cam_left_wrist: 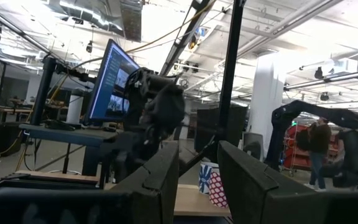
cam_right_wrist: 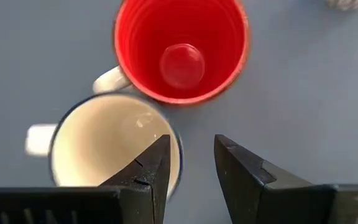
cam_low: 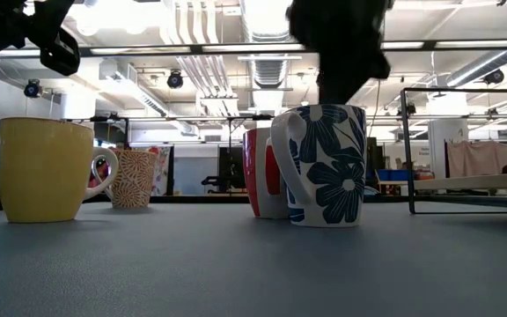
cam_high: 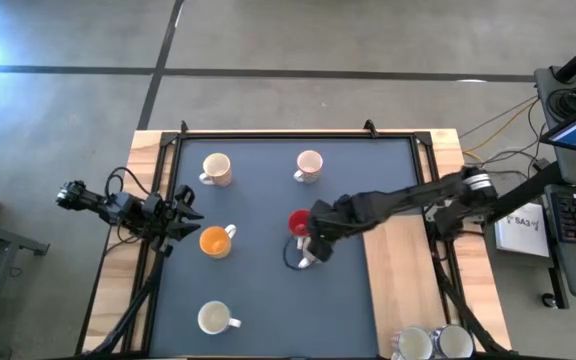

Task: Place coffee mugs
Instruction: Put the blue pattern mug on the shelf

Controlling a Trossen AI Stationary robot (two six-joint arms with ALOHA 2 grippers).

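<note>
A white mug with blue flowers (cam_low: 324,167) stands upright on the dark mat, touching or nearly touching a red mug (cam_right_wrist: 179,50) just behind it. My right gripper (cam_right_wrist: 191,162) hangs over the flowered mug (cam_right_wrist: 98,149), pointing down and open. One finger is above the mug's opening and one above the mat just past its wall, on the side away from the handle. An orange mug (cam_high: 215,241) stands at the mat's left. My left gripper (cam_high: 190,218) is open and empty beside the orange mug, at the table's left edge.
A cream patterned mug (cam_high: 216,168) and a pale pink mug (cam_high: 309,165) stand at the far side of the mat, and a white mug (cam_high: 215,318) at the near left. Two more mugs (cam_high: 433,343) stand on the wooden strip at the near right. A black frame (cam_high: 298,133) borders the mat.
</note>
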